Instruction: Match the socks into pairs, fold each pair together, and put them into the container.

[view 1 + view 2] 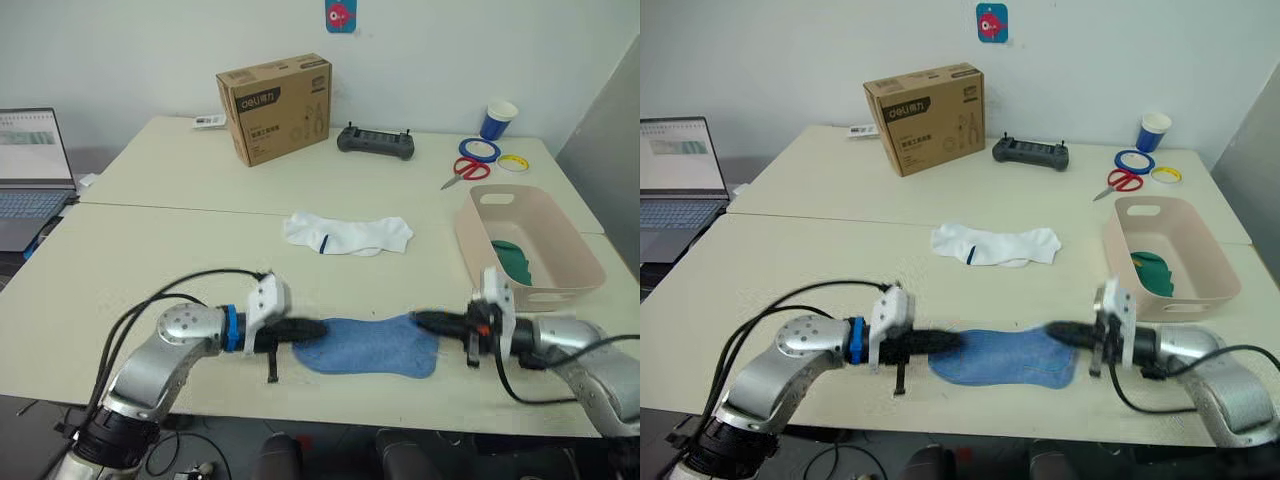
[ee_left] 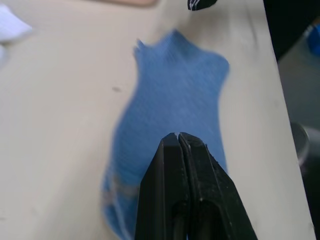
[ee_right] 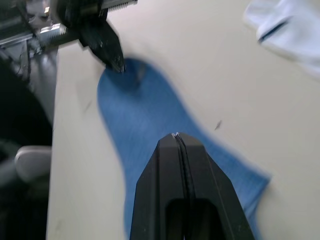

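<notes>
**Blue sock between my two tools**

The basin [image 1: 560, 225] on my worktop's [image 1: 150, 250] right half-hides a green sock [image 1: 515, 262]. White socks [image 1: 350, 235] lie mid-worktop. My left tool [image 1: 318, 328] and right tool [image 1: 420, 320], fingers together, hover above the blue sock's [image 1: 370, 347] ends.

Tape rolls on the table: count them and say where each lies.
2: a blue roll beside the blue paper cup, and a yellow roll beside it, next to the red scissors. Others may be hidden.
</notes>
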